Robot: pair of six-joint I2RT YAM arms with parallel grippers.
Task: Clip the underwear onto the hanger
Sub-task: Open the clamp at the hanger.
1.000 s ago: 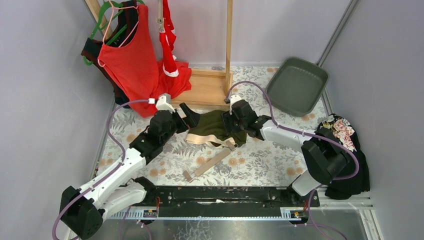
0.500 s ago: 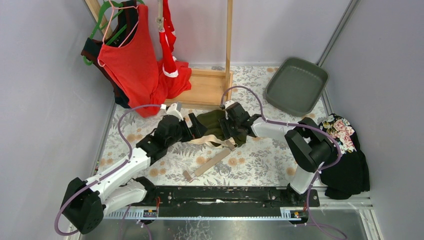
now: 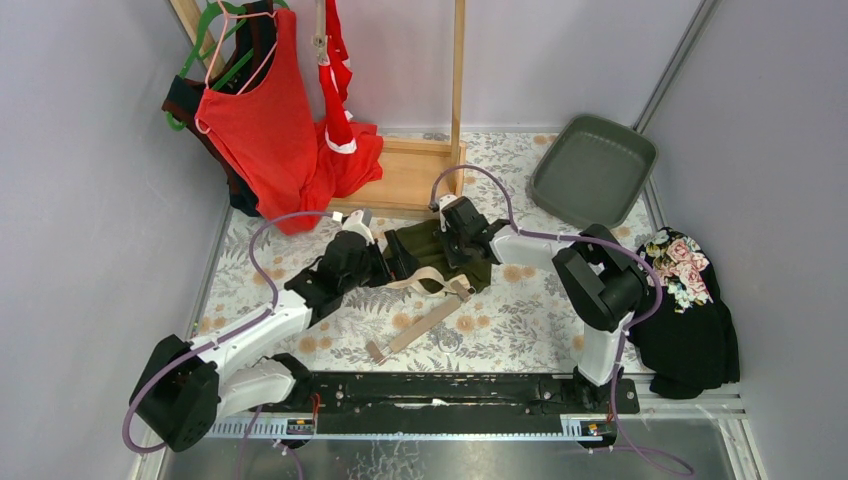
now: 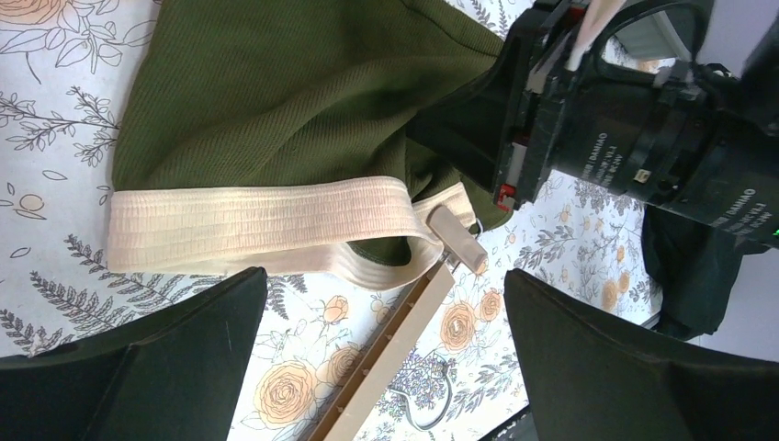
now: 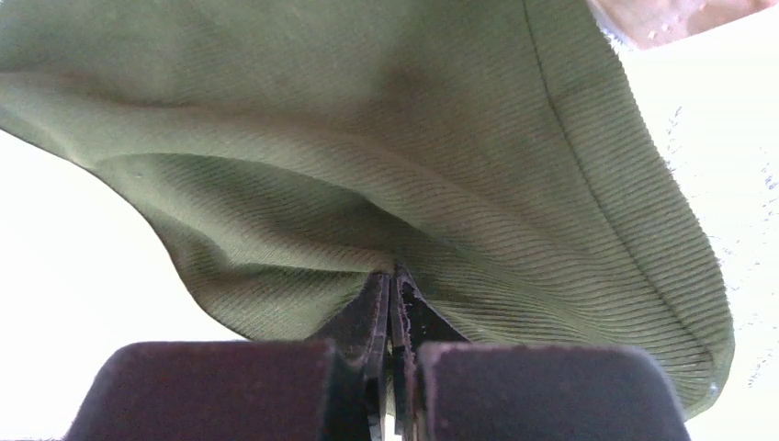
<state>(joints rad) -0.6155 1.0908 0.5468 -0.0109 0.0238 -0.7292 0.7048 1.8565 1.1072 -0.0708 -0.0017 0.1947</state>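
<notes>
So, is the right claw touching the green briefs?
Touching. The right wrist view shows the right claw shut on a fold of the green briefs.

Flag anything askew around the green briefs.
The wooden hanger lies flat and slanted on the table, one clip at the cream waistband; whether it bites is unclear. The olive briefs are bunched, with the right gripper shut on a fold of them.

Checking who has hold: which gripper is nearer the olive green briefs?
Right. The right gripper is shut on the olive green briefs; the left gripper is open, just short of its waistband.
</notes>
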